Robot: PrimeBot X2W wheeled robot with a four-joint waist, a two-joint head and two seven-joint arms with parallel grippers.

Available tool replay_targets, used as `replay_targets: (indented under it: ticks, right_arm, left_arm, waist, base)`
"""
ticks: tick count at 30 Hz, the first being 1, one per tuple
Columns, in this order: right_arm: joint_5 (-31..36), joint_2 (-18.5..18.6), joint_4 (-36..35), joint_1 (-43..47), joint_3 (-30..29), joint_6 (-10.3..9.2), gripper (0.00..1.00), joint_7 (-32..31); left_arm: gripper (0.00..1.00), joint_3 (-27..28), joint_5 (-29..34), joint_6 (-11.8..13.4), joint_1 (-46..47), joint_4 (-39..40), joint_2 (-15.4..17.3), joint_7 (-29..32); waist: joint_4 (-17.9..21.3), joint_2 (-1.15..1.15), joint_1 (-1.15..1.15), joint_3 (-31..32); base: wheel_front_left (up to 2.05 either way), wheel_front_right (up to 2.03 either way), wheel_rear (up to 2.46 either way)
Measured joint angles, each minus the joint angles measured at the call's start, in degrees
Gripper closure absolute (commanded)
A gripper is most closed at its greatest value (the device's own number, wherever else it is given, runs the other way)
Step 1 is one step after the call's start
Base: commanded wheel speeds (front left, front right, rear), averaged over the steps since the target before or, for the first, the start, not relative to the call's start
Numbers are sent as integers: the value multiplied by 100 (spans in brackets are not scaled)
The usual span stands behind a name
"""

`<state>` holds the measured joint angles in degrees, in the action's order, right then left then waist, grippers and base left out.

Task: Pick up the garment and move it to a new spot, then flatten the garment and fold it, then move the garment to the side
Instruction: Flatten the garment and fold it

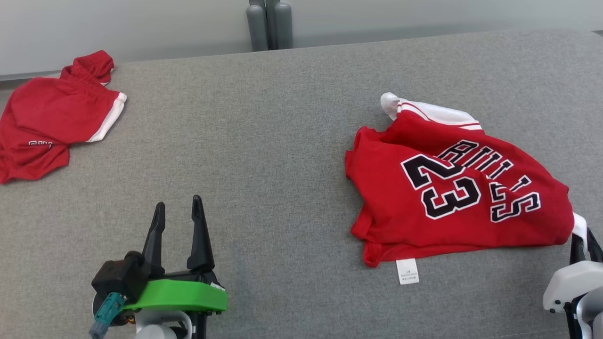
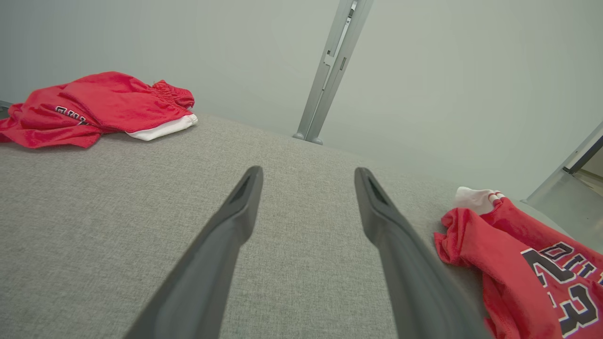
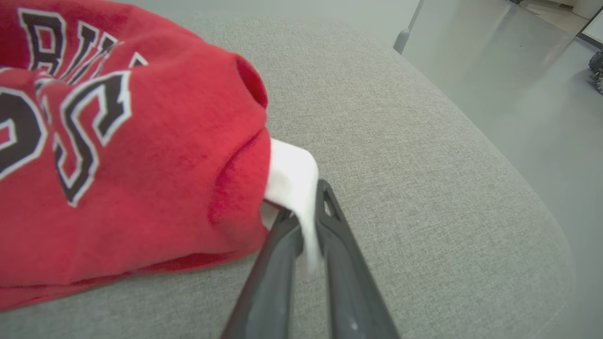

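A table [image 1: 282,141] covered in grey woven fabric is seen, with one rounded corner shown in the right wrist view. Two red garments are laid directly on it, well apart. A red jersey [image 1: 386,197], printed with black, white-edged "BULLS" and "23", is spread in a rumpled heap on the right side. White trim is shown at its far end, and a white label [image 1: 407,271] is turned out at its near hem. Red shorts [image 1: 42,122] with white trim are bunched at the far left.

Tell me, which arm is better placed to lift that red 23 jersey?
Right. The right jaws pinch the white trim of the jersey, while the left jaws stand open above the grey surface, well apart from it.
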<state>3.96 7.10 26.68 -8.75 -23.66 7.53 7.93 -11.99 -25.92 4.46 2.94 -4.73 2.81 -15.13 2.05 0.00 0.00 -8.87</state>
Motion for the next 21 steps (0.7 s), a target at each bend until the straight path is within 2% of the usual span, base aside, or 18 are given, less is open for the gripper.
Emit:
replay_targets:
  ticks: [2, 4, 9, 14, 18, 21]
  right_arm:
    - [33, -7, 103, 39, -74, 0, 57, -1]
    - [55, 30, 185, 85, -171, 1, 0, 8]
    - [69, 181, 30, 255, -455, 0, 0, 35]
    - [-42, 326, -687, 342, -510, 0, 0, -25]
    - [-229, 397, -1395, 312, -30, 0, 0, -219]
    - [-475, 481, -1707, 128, 811, -2, 0, -494]
  left_arm:
    - [0, -9, -1, 0, -6, 0, 0, 0]
    - [0, -21, -2, 1, -37, -1, -1, 0]
    - [0, -22, -13, 7, -146, 2, 0, 0]
    - [0, -37, -18, 9, -243, 7, -1, 0]
    - [0, -60, -18, 9, -259, 23, -1, 0]
    - [0, -91, -18, 9, -257, 33, 0, 0]
  waist:
    - [9, 0, 0, 30]
    - [18, 0, 0, 69]
    - [44, 0, 0, 177]
    - [64, 0, 0, 299]
    - [56, 0, 0, 343]
    - [16, 0, 0, 320]
  base:
    - [0, 0, 0]
    - [0, 0, 0]
    - [0, 0, 0]
    - [0, 0, 0]
    - [0, 0, 0]
    - [0, 0, 0]
